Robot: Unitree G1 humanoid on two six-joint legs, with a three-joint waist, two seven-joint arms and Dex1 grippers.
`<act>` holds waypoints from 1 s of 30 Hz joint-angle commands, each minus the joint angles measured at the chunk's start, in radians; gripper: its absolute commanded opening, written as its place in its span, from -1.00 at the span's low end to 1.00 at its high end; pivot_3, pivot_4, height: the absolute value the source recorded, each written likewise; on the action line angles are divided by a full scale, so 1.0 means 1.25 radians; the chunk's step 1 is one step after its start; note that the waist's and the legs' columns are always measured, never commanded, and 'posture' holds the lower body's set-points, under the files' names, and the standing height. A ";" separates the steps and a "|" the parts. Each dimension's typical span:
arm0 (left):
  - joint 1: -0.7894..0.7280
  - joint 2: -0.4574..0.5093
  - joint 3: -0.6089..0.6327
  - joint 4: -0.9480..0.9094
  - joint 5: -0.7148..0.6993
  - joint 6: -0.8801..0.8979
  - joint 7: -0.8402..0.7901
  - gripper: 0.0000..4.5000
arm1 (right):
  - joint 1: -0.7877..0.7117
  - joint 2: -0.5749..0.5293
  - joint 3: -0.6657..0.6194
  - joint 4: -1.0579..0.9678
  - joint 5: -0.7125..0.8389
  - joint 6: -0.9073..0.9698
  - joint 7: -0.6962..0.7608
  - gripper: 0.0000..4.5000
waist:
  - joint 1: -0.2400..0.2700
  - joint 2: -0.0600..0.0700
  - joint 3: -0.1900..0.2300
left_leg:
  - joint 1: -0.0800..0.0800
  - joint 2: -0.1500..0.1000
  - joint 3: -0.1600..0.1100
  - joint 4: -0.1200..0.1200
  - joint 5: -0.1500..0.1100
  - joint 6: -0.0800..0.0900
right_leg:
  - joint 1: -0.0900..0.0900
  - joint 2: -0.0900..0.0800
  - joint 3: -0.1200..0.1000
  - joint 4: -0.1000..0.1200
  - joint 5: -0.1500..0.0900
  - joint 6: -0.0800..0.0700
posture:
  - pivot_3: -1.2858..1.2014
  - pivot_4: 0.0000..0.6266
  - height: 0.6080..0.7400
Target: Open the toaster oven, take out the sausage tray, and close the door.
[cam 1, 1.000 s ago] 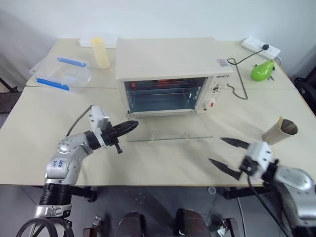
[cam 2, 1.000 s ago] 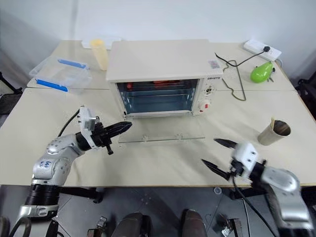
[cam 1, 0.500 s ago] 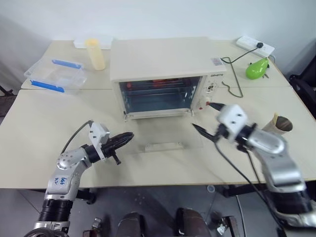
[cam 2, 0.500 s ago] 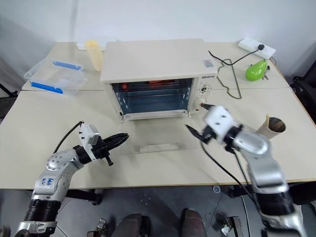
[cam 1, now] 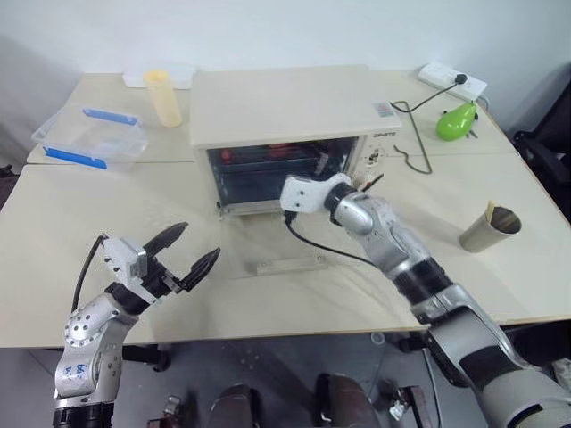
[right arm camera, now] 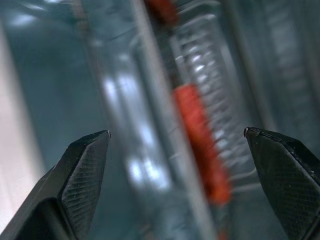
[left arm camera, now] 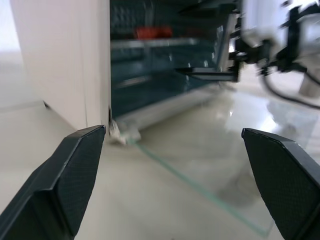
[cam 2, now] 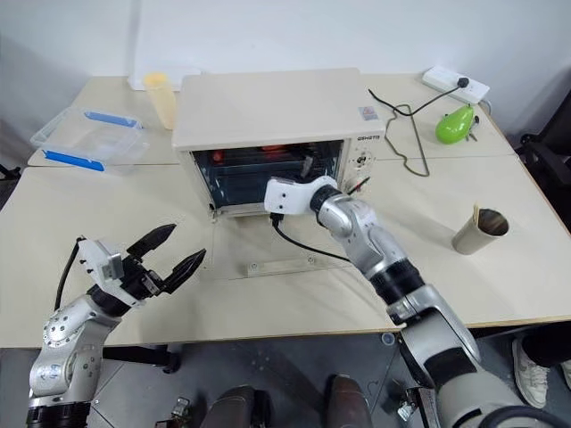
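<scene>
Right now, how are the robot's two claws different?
The left gripper hangs over the bare table in front of the toaster oven, while the right gripper is reaching into the oven's open mouth, toward the sausage tray. The left arm is bent close to the robot; the right arm is stretched far forward. What they share: both have two black fingers, spread wide open, and both hold nothing.

The oven (cam 2: 268,107) carries a short dark brand word above its knobs, too small to read. A small label on its top is also illegible.
</scene>
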 commanded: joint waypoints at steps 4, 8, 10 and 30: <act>0.003 -0.002 -0.011 -0.110 -0.009 0.026 0.051 1.00 | -0.024 0.028 0.004 0.066 -0.034 0.003 -0.051 0.74 | -0.001 0.000 0.000 | 0.000 0.000 0.000 0.000 0.000 0.000 | 0.000 0.000 0.000 -0.001 0.000 0.000 | 0.03 -0.52 1.00; -0.024 -0.003 -0.032 -0.117 -0.004 0.045 0.067 1.00 | -0.032 0.037 0.004 0.084 -0.037 -0.001 -0.051 0.14 | -0.005 0.000 0.000 | 0.000 0.000 0.000 0.000 0.000 0.000 | 0.000 0.000 0.000 -0.001 0.000 0.000 | 0.03 -0.52 1.00; -0.048 0.000 -0.037 -0.107 -0.002 0.051 0.075 1.00 | -0.037 0.040 0.003 0.089 -0.038 -0.003 -0.054 -0.18 | -0.008 0.000 0.000 | 0.000 0.000 0.000 0.000 0.000 0.000 | 0.000 0.000 0.000 -0.001 0.000 0.000 | 0.03 -0.52 1.00; -0.248 0.032 -0.030 0.032 -0.005 0.068 0.041 1.00 | -0.084 -0.021 -0.030 -0.008 0.012 -0.108 0.064 -0.99 | -0.017 0.000 0.000 | 0.000 0.000 0.000 -0.002 0.000 0.000 | 0.000 0.001 -0.001 -0.001 0.000 0.000 | 0.03 -0.52 1.00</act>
